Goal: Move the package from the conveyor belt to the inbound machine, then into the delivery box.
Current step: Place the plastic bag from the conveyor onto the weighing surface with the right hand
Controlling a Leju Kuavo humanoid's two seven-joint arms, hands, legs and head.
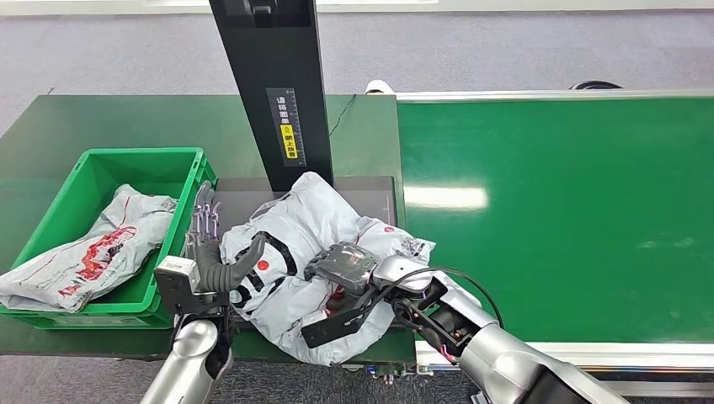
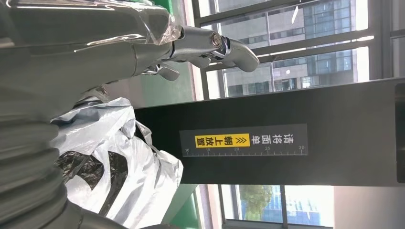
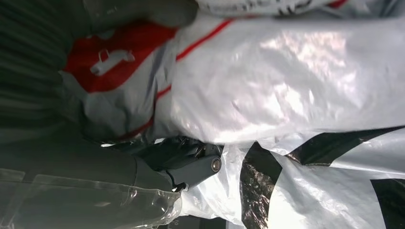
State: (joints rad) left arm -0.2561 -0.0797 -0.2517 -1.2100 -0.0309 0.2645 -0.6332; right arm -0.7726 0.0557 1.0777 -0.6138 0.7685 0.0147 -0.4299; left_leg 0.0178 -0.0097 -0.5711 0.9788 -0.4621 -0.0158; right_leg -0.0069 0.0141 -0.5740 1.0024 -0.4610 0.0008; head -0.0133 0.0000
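1. On the dark plate of the inbound machine (image 1: 370,189), at the foot of its black post (image 1: 269,84), lies the grey package (image 1: 311,244), crumpled, its long axis running slantwise from the post toward the robot's right side.
2. Right hand (image 1: 341,268) lies on top of the package's near-right part, fingers open against the plastic; the right wrist view shows them resting against the folds, so I judge it does not grip the bag.
3. Left hand (image 1: 206,244) stands just beside the package's left edge, fingers straight and spread upward, thumb touching or nearly touching the plastic, holding nothing.
4. Delivery box (image 1: 181,160), a green crate, stands just left of the left hand and already holds another parcel (image 1: 93,252).
5. From the right hand, the box lies leftward across the package, so the left hand sits between the two and the crate's near wall must be cleared.
6. Conveyor belt (image 1: 556,219) stretches to the right.
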